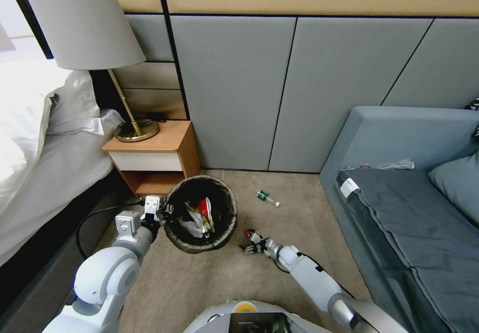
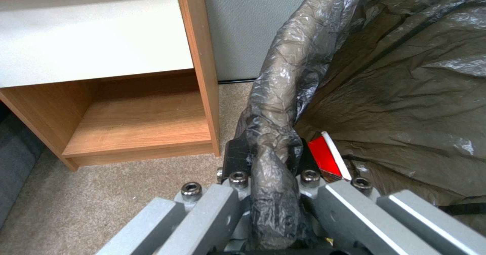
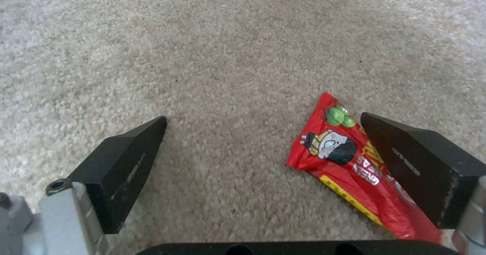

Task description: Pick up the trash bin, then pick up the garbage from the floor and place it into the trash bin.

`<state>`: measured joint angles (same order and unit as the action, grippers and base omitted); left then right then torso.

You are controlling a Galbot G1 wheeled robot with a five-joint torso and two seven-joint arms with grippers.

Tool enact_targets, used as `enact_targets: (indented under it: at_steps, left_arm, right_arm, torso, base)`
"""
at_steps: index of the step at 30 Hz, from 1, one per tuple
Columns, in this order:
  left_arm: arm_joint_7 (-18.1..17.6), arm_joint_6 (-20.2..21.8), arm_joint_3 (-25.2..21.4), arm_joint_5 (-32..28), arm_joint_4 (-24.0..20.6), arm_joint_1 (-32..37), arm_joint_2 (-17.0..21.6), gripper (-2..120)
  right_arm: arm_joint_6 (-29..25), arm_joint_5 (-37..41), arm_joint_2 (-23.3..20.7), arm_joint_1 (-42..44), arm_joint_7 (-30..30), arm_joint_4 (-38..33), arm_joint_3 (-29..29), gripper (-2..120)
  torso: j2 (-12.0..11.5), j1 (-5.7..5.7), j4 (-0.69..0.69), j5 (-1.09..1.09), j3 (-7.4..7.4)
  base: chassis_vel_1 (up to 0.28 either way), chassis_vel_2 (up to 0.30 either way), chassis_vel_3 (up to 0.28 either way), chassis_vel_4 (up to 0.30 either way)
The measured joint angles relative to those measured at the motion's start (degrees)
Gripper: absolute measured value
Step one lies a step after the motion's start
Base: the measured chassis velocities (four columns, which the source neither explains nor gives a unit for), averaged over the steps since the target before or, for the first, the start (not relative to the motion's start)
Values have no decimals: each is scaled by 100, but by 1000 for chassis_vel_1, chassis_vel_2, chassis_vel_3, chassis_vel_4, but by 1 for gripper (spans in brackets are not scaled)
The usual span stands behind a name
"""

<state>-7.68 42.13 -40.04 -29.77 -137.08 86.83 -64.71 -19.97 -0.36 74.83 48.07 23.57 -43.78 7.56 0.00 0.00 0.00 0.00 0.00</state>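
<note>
The trash bin (image 1: 223, 208), lined with a dark bag, holds several wrappers, among them a red-and-white packet (image 2: 326, 157). My left gripper (image 1: 162, 212) is shut on the bin's near-left rim; the left wrist view shows the bagged rim (image 2: 276, 106) pinched in that gripper (image 2: 269, 154). My right gripper (image 1: 251, 241) hangs low over the floor (image 1: 209, 283) just right of the bin, and in the right wrist view it (image 3: 263, 120) is open. A red snack packet (image 3: 340, 148) of garbage lies flat on the carpet against one finger (image 3: 410, 160). A small green bottle (image 1: 267, 197) lies farther back.
A wooden nightstand (image 1: 154, 156) with a lamp (image 1: 85, 28) stands close behind the bin, with a bed (image 1: 40, 148) on the left. On the right a blue-grey sofa (image 1: 399, 183) borders the carpet. Grey wall panels (image 1: 279, 88) close the back.
</note>
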Motion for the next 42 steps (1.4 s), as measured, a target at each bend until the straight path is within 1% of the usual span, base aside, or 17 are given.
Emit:
enact_targets:
  at_steps: [5,16,28,34,38,42]
  left_arm:
    - [13,0,5,3,6,6,20,1]
    - [28,0,34,5,16,6,36,1]
    - [49,0,46,12,36,4,43,1]
    - [71,0,33,12,56,1,51,1]
    - [90,0,33,12,83,-5,51,1]
    - [113,0,35,13,121,-21,72,1]
  right_arm:
    - [-84,-151,73,-37,8,198,-180,100]
    - [-92,-224,90,-51,10,277,-305,100]
    - [-60,-222,33,-68,-6,244,-384,100]
    - [-60,-183,7,-61,-8,266,-420,100]
    - [-142,-85,9,-92,-7,410,-467,100]
    - [-190,-78,30,-100,-8,503,-508,100]
  torso:
    - [0,0,3,2,0]
    - [0,0,2,3,0]
    - [0,0,-1,-3,0]
    - [0,0,0,1,0]
    - [0,0,1,3,0]
    - [0,0,1,-1,0]
  base:
    - [0,0,0,0]
    - [0,0,0,0]
    - [0,0,0,0]
    - [0,0,0,0]
    - [0,0,0,0]
    - [0,0,0,0]
